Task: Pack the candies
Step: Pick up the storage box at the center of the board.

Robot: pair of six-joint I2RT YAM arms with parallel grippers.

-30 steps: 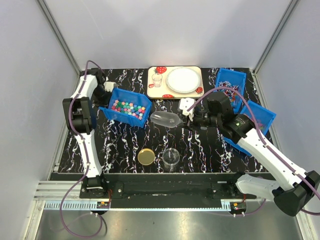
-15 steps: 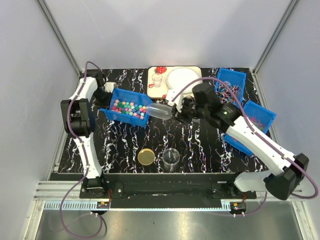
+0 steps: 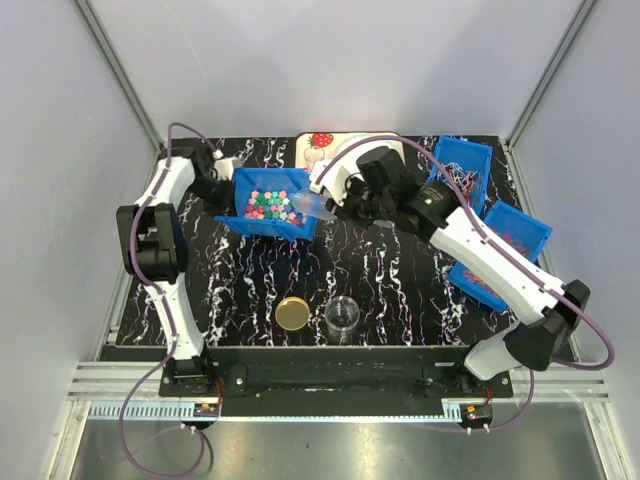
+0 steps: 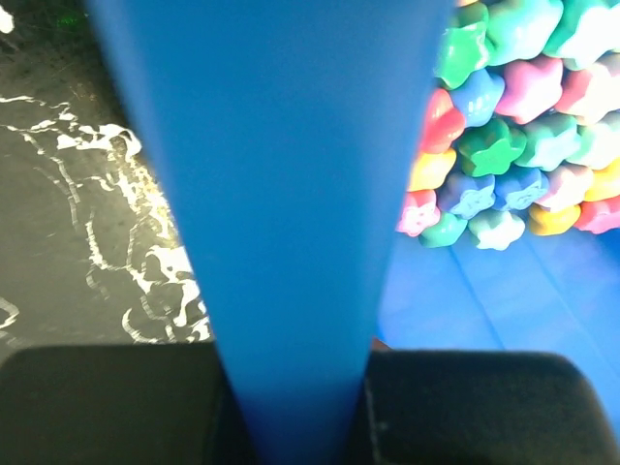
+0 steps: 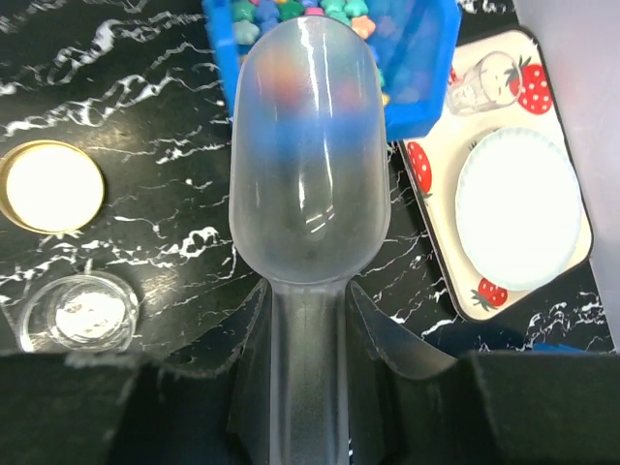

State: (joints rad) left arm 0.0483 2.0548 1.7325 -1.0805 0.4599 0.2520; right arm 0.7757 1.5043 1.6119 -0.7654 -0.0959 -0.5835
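The candies (image 3: 268, 204), small star-shaped sweets in mixed bright colours, fill a blue bin (image 3: 296, 228) at the back left. My left gripper (image 3: 222, 186) is shut on the bin's left wall (image 4: 291, 213), with the candies (image 4: 513, 107) heaped inside to its right. My right gripper (image 3: 338, 196) is shut on the handle of a clear plastic scoop (image 3: 312, 206). In the right wrist view the empty scoop (image 5: 310, 165) reaches over the near rim of the bin (image 5: 418, 68), its tip above the candies (image 5: 291, 10); the right gripper (image 5: 310, 334) clamps its stem.
A gold lid (image 3: 293, 313) and a clear open jar (image 3: 342, 314) sit near the front edge. A strawberry-print tray (image 5: 441, 208) with a white plate (image 5: 518, 208) and a small glass (image 5: 472, 87) lies behind the scoop. Two more blue bins (image 3: 462, 165) (image 3: 518, 236) stand at the right.
My right arm has swung left and back, carrying the scoop from mid-table to the candy bin's rim. The left gripper has shifted the bin rightward and back.
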